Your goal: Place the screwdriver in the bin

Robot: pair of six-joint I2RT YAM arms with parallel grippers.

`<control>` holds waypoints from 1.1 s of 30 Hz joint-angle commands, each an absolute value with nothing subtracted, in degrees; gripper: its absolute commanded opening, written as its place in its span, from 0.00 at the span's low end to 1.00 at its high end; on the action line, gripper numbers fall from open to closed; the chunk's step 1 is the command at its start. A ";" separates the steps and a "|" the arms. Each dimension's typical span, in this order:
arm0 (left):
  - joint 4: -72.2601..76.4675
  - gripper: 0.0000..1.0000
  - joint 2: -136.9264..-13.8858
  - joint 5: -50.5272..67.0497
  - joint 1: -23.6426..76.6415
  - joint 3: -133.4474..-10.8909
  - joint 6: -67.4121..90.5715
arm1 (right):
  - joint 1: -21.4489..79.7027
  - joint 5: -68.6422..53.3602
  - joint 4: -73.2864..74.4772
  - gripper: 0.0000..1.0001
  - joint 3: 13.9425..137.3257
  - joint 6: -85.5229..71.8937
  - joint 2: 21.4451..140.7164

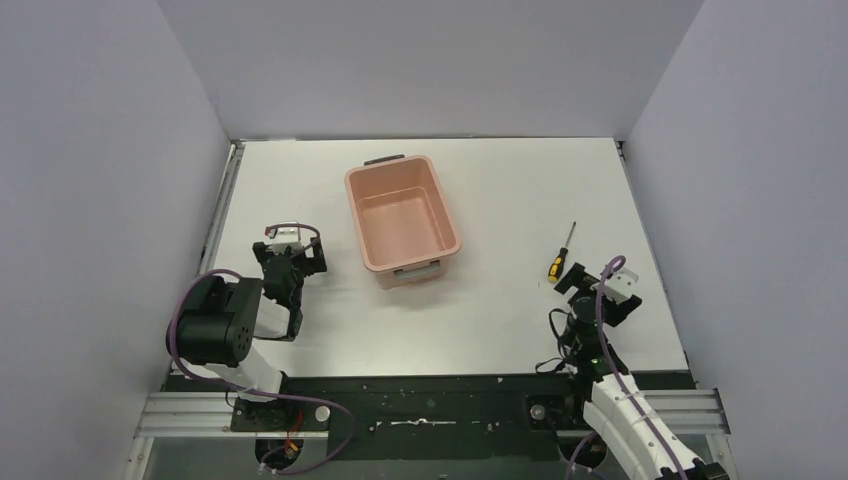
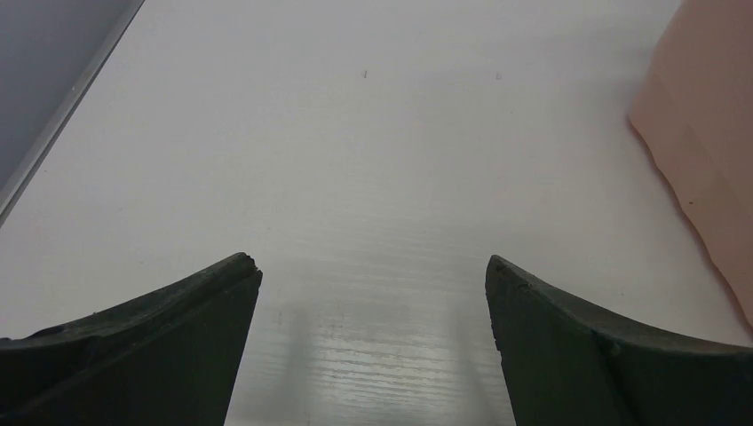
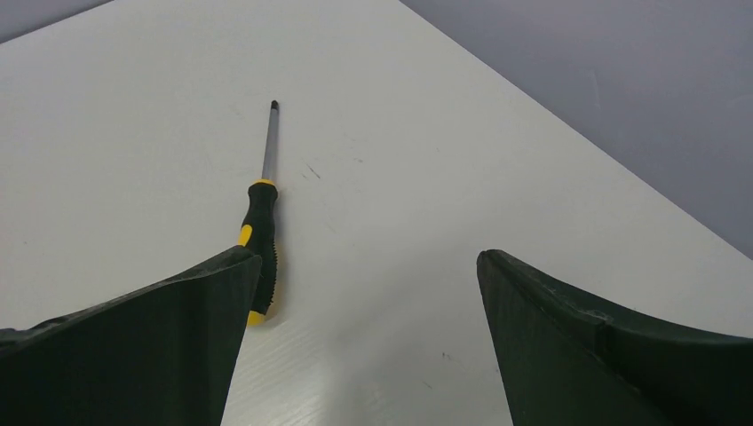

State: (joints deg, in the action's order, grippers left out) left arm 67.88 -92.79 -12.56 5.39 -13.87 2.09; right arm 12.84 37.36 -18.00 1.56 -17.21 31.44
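The screwdriver [image 1: 560, 254] lies flat on the white table at the right, yellow-and-black handle near, thin shaft pointing away. In the right wrist view the screwdriver [image 3: 261, 232] lies just beyond the left finger, its handle end partly behind that finger. My right gripper [image 1: 583, 282] is open and empty, just right of the handle, low over the table [image 3: 366, 257]. The salmon-pink bin [image 1: 401, 218] stands empty at mid-table, dark handles at its short ends. Its wall [image 2: 701, 142] shows at the right edge of the left wrist view. My left gripper [image 1: 290, 262] is open and empty [image 2: 373, 262], left of the bin.
Grey walls enclose the table on the left, back and right. A metal rail [image 1: 222, 215] runs along the table's left edge. The black base strip [image 1: 430, 405] with both arm mounts lies along the near edge.
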 commanded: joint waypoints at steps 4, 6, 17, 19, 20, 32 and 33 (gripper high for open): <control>69.55 0.97 -92.29 -11.71 5.01 -14.41 1.40 | 13.03 40.39 -17.70 1.00 10.07 -19.22 39.40; 69.55 0.97 -92.33 -11.69 5.01 -14.44 1.36 | 13.00 38.58 -14.85 1.00 15.03 -17.82 42.76; 69.60 0.97 -92.28 -11.78 4.97 -14.41 1.35 | 0.45 12.45 22.75 1.00 56.59 -20.40 77.24; 69.58 0.97 -92.23 -11.76 5.01 -14.41 1.35 | 0.11 8.29 25.09 1.00 60.72 -19.06 82.54; 69.62 0.97 -92.28 -11.76 5.01 -14.41 1.38 | 0.11 7.32 25.87 0.99 61.88 -18.73 85.06; 69.61 0.97 -92.33 -11.78 5.01 -14.43 1.38 | -2.70 1.01 23.64 0.61 60.64 -18.46 101.07; 69.66 0.97 -92.29 -11.78 5.01 -14.42 1.40 | -2.73 1.12 23.27 0.48 59.86 -18.39 101.01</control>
State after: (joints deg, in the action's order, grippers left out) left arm 67.88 -92.79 -12.56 5.39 -13.87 2.09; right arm -2.28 2.55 23.81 61.49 -18.72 102.00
